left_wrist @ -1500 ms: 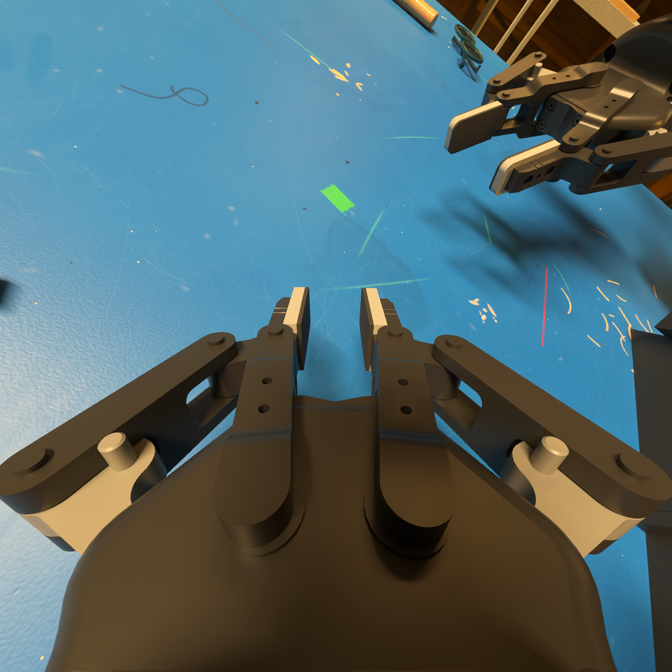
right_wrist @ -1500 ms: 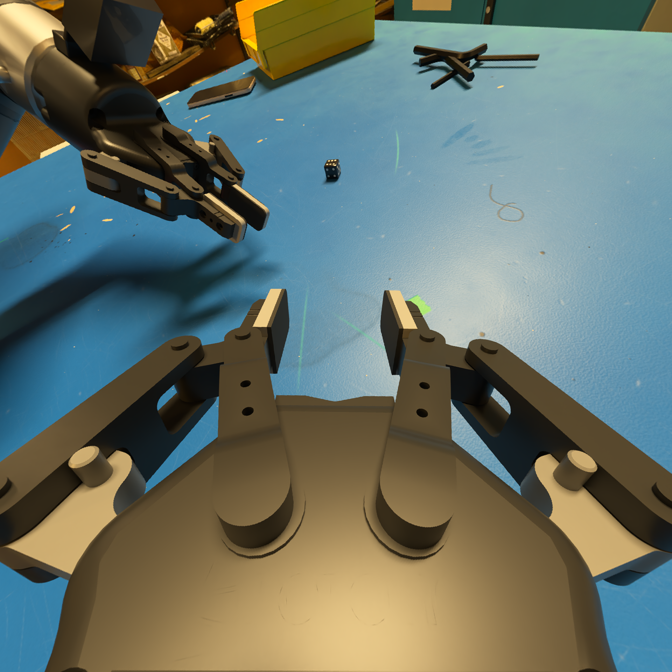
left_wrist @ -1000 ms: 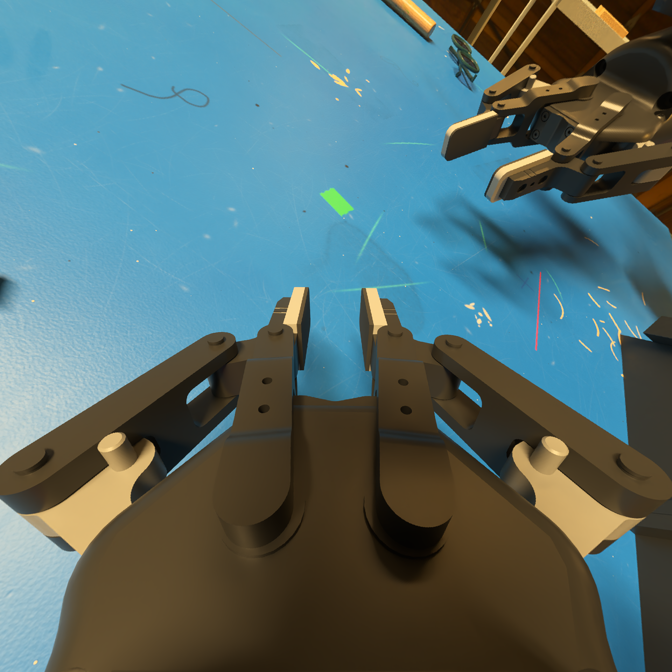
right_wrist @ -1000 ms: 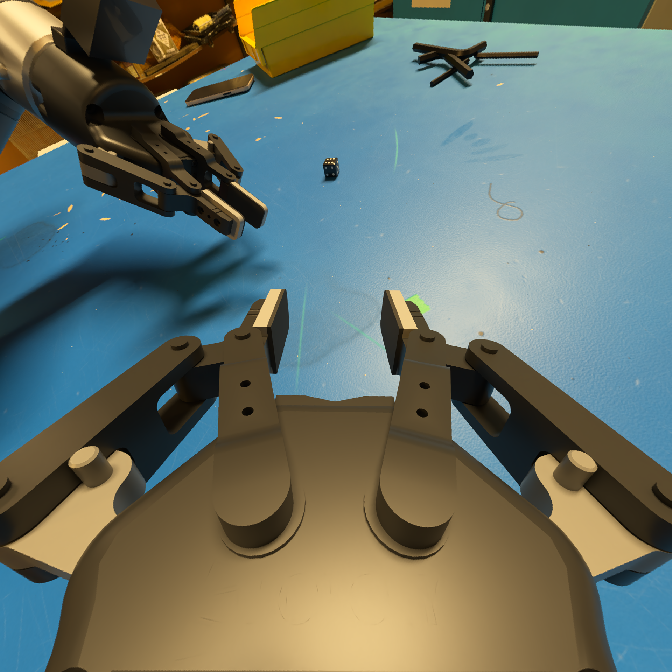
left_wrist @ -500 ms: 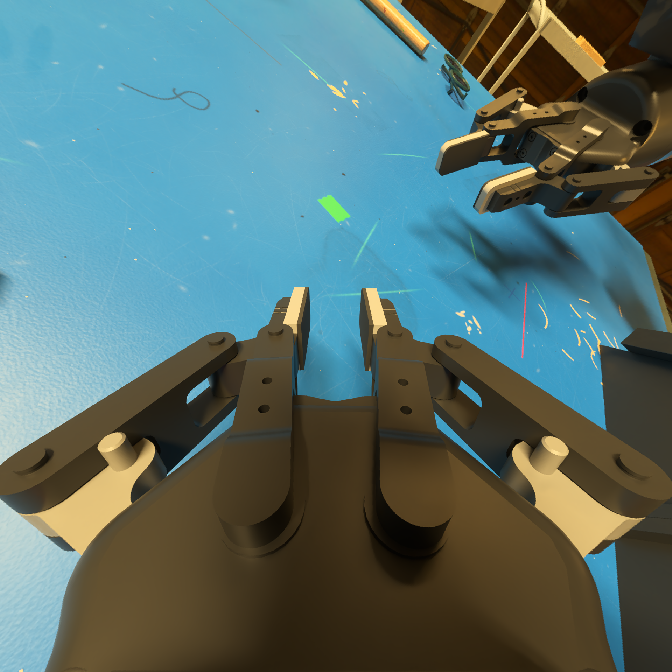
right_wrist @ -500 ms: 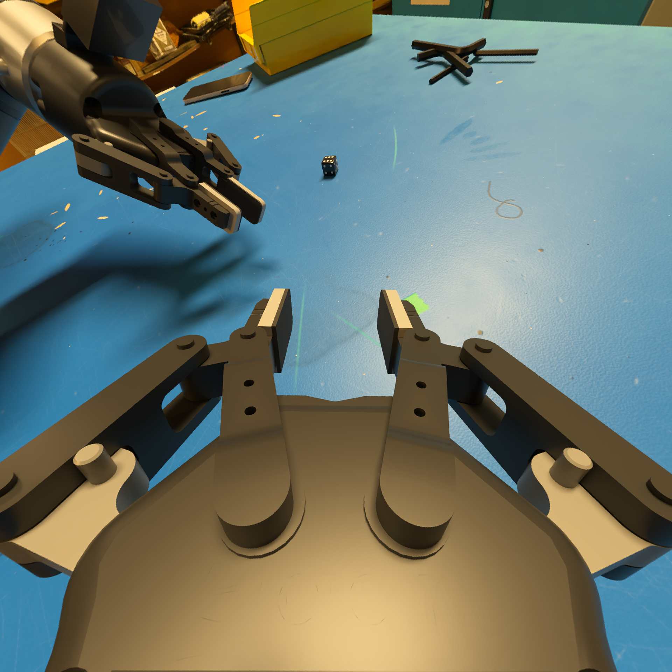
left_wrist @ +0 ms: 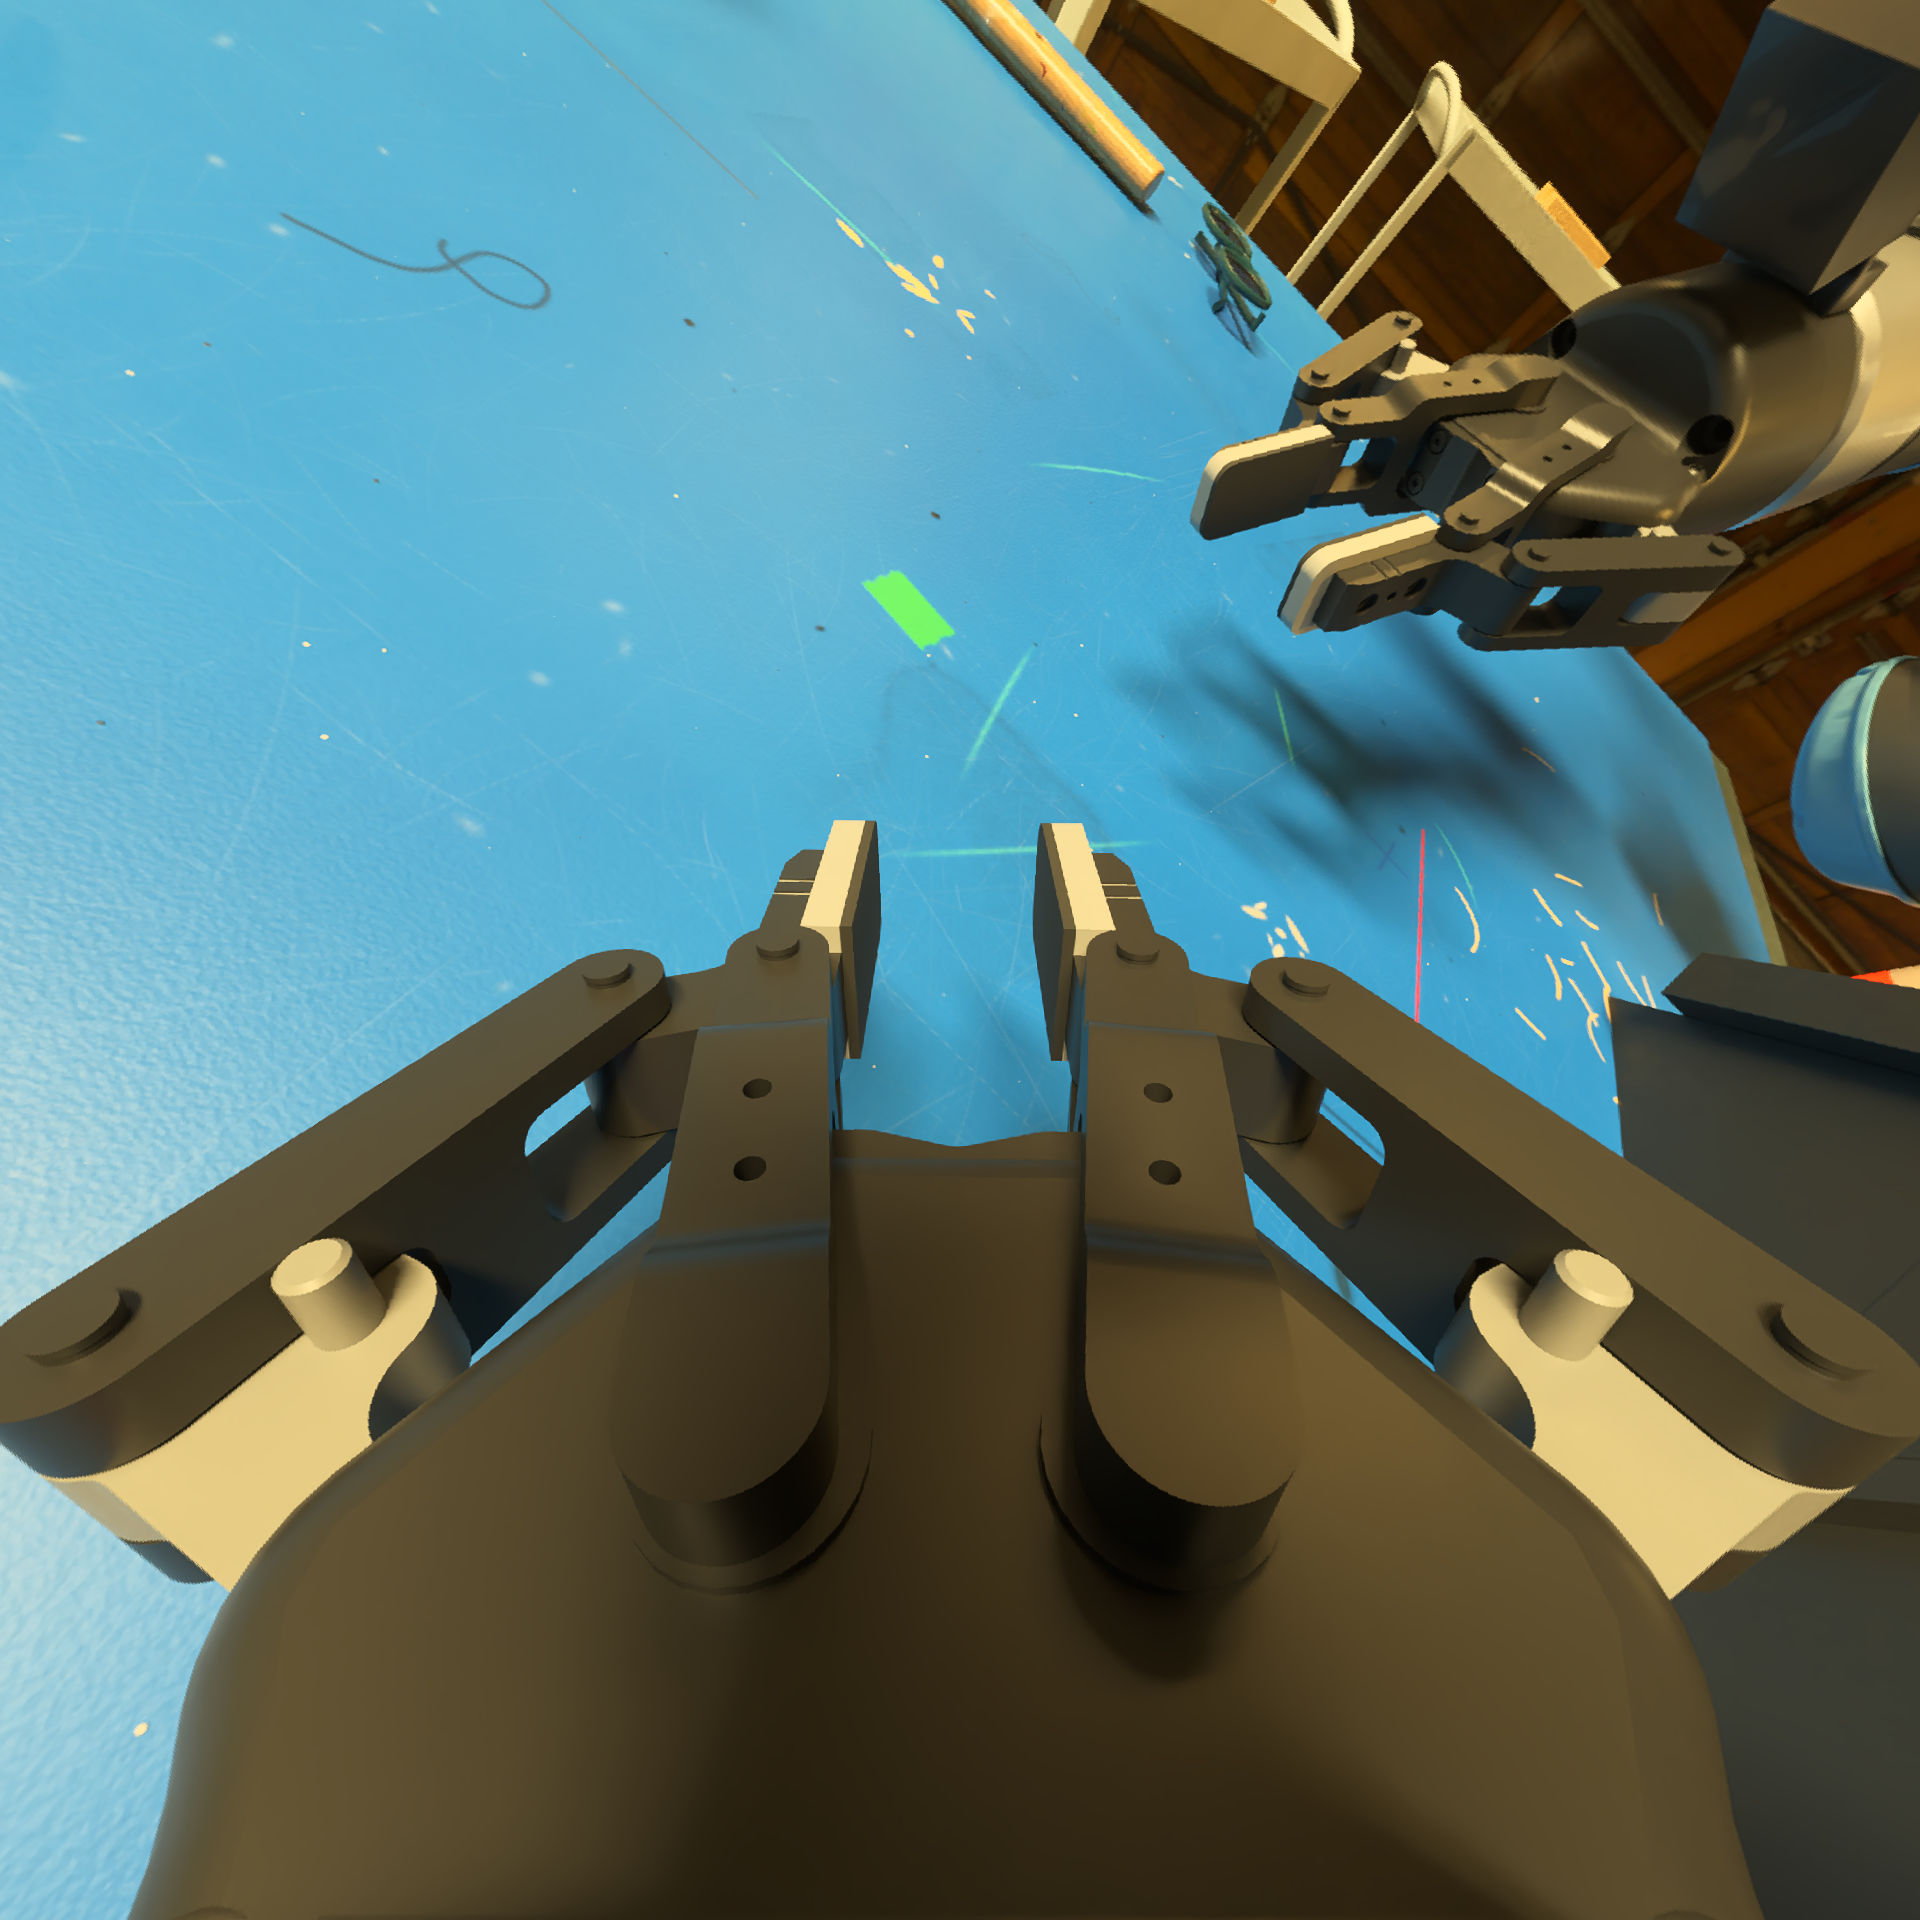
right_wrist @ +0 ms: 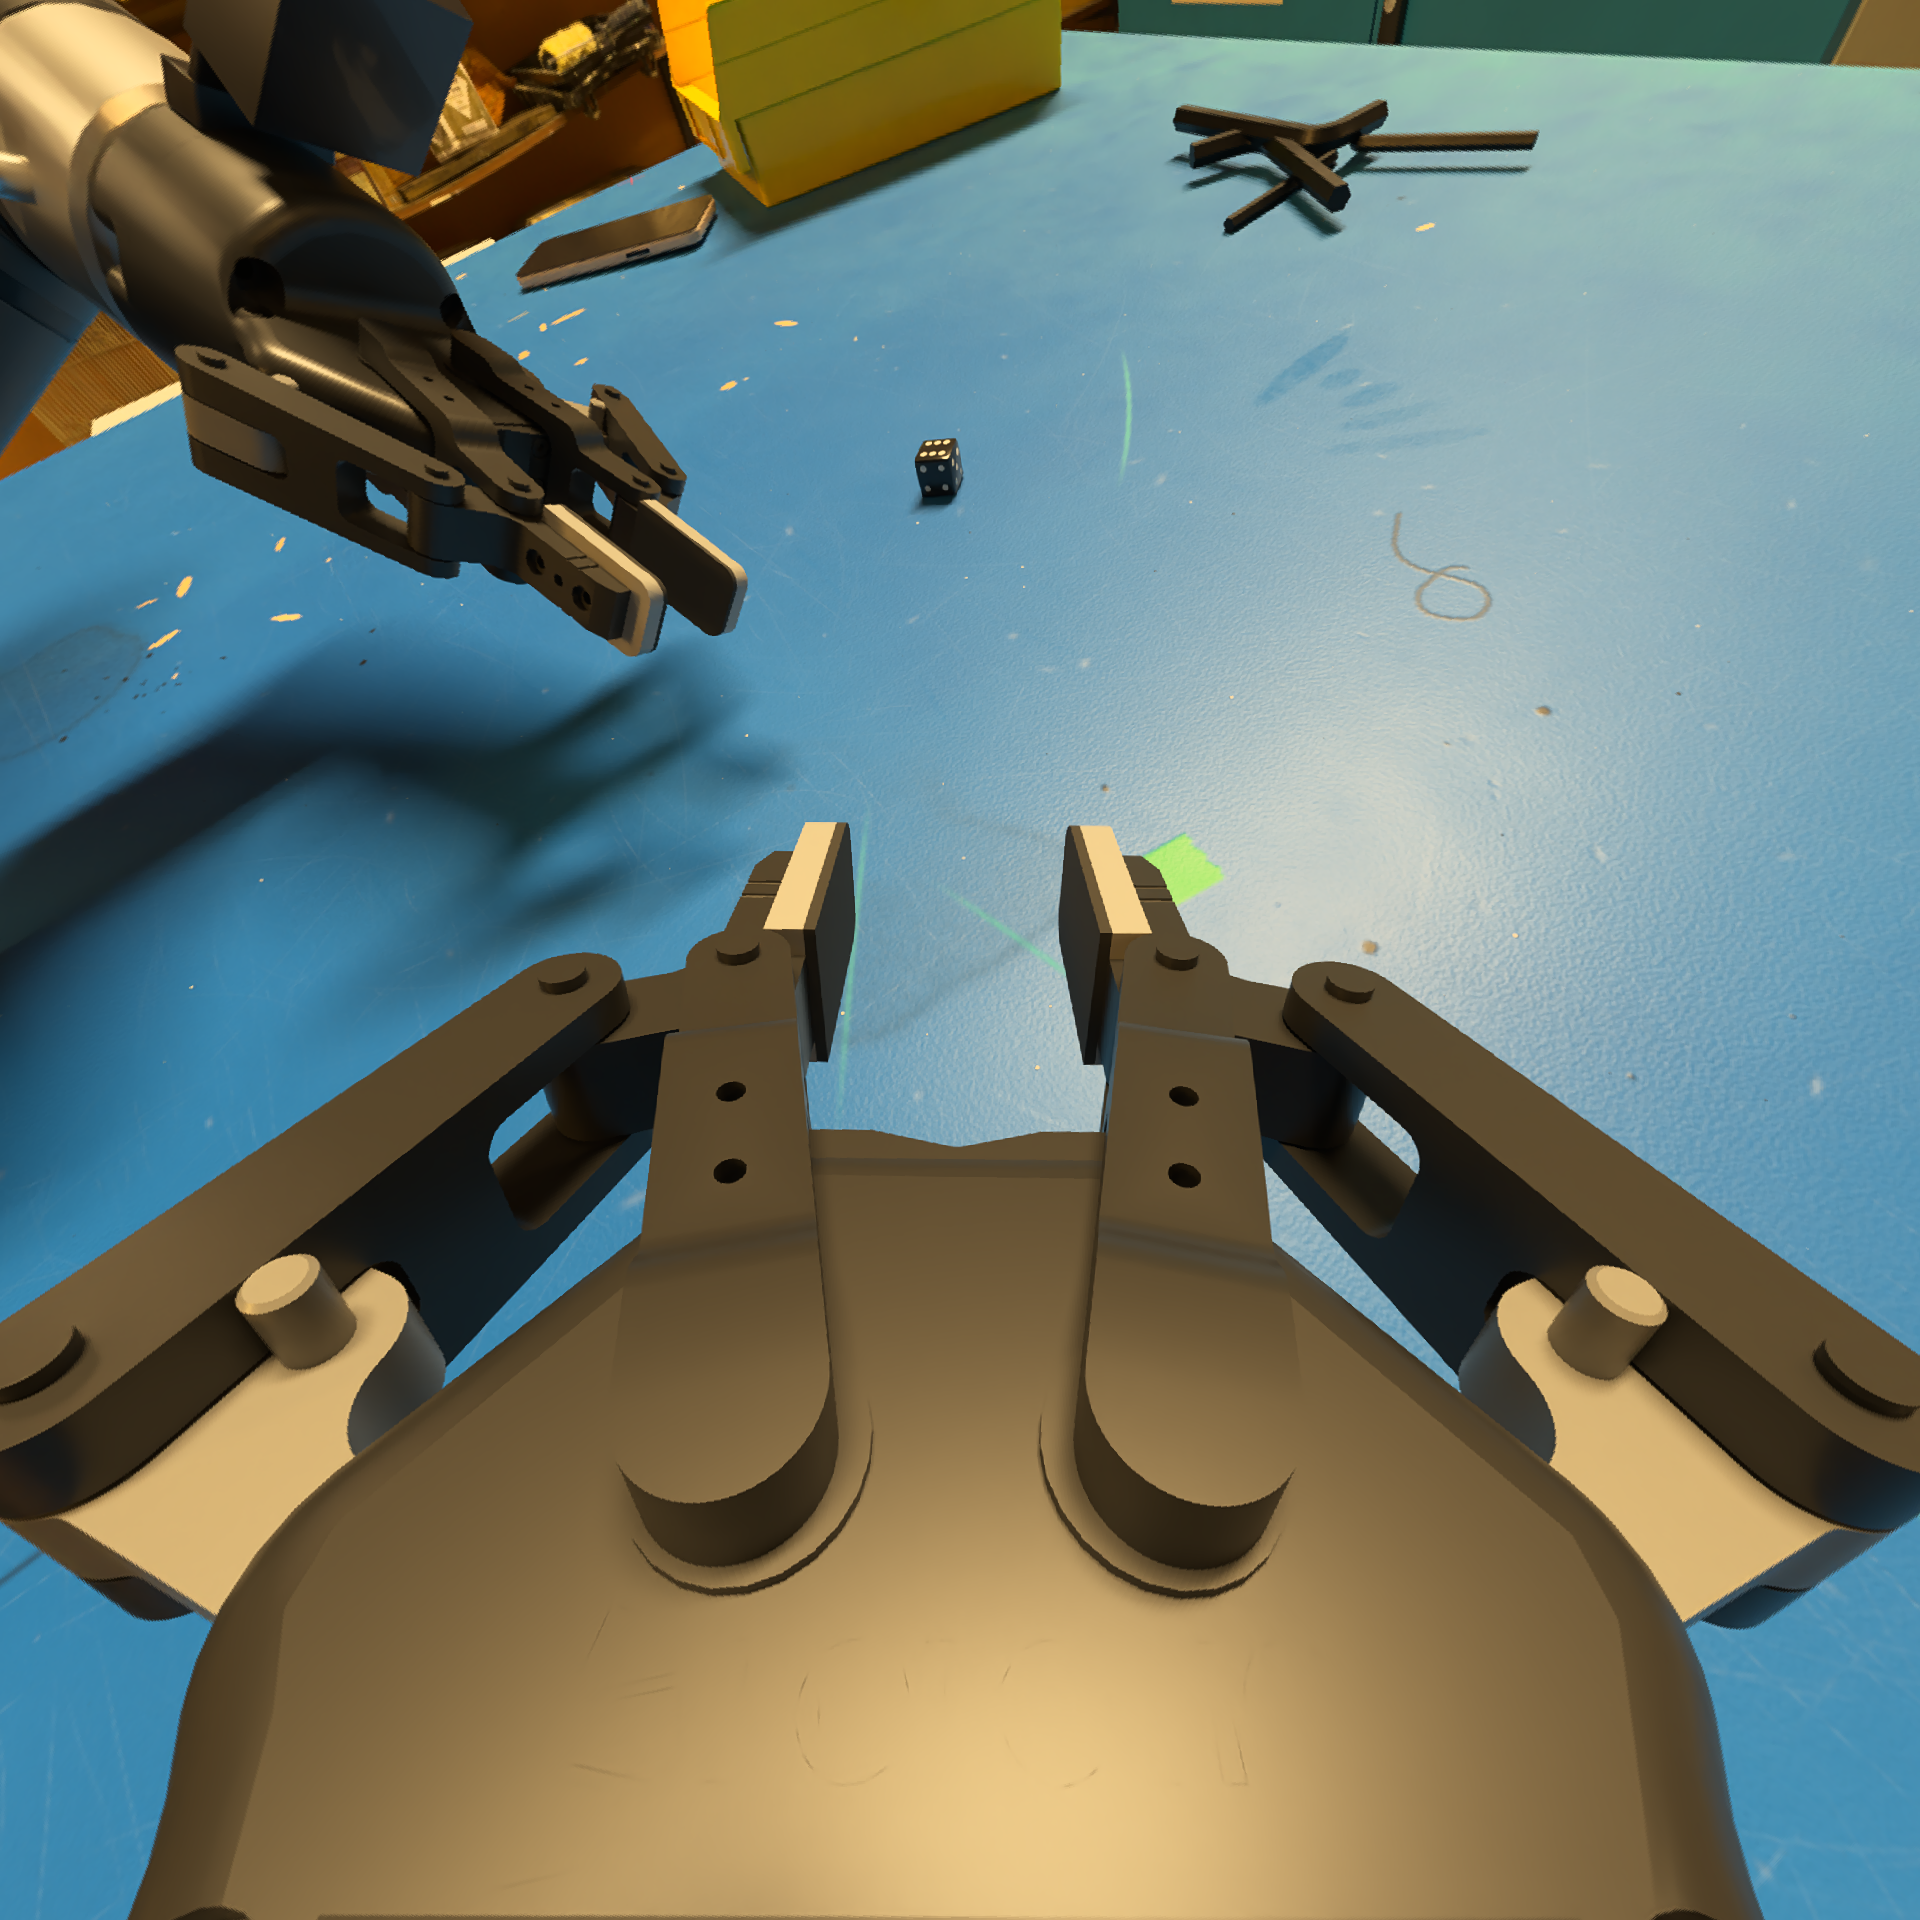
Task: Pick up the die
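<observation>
A small black die (right_wrist: 938, 468) with white pips sits on the blue table (right_wrist: 1558, 831), far ahead of my right gripper (right_wrist: 958, 868). The right gripper hovers above the table with its fingers part-way apart and nothing between them. My left gripper (left_wrist: 958, 873) is also open with a narrow gap and empty. It shows in the right wrist view (right_wrist: 675, 597) to the left of the die and short of it. The right gripper shows in the left wrist view (left_wrist: 1262, 545) at the upper right. The die is not in the left wrist view.
A green tape patch (right_wrist: 1184, 868) lies by my right fingertip; it also shows in the left wrist view (left_wrist: 907, 610). A yellow bin (right_wrist: 883, 94), a phone (right_wrist: 623, 244) and black sticks (right_wrist: 1309, 156) lie at the far edge. A dark box (left_wrist: 1766, 1143) stands at my left gripper's right.
The right gripper's fingers have drawn closer together. The left wrist view has swung, showing more of the table's far edge and the right arm. The die has not moved.
</observation>
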You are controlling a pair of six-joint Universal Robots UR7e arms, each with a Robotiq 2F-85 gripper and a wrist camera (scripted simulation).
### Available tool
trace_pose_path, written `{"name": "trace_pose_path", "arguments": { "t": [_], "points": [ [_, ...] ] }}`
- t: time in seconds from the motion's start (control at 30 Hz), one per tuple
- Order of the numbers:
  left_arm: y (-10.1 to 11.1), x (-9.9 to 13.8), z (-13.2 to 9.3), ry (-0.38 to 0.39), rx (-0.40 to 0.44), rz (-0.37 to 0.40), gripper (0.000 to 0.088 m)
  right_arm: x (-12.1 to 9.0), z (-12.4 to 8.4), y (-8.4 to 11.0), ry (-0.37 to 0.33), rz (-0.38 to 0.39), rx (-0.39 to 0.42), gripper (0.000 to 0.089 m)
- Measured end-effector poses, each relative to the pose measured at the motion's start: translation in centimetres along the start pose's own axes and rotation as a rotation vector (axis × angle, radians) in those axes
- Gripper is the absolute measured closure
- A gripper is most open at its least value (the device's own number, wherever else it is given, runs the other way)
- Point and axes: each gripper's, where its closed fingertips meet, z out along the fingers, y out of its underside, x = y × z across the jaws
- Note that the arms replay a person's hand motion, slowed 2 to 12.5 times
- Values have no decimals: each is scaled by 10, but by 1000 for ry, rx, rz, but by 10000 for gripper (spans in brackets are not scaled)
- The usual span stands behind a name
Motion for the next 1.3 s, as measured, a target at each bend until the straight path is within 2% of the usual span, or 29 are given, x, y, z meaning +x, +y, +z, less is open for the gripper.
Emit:
{"name": "trace_pose_path", "arguments": {
  "t": [0.6,1.3],
  "points": [
    [-3,4,-1,35,16,-24,596,1,1,1,4,-2,-7,610],
    [-3,5,-1,37,14,-20,593,1,1,2,8,-9,-15,614]
  ]
}}
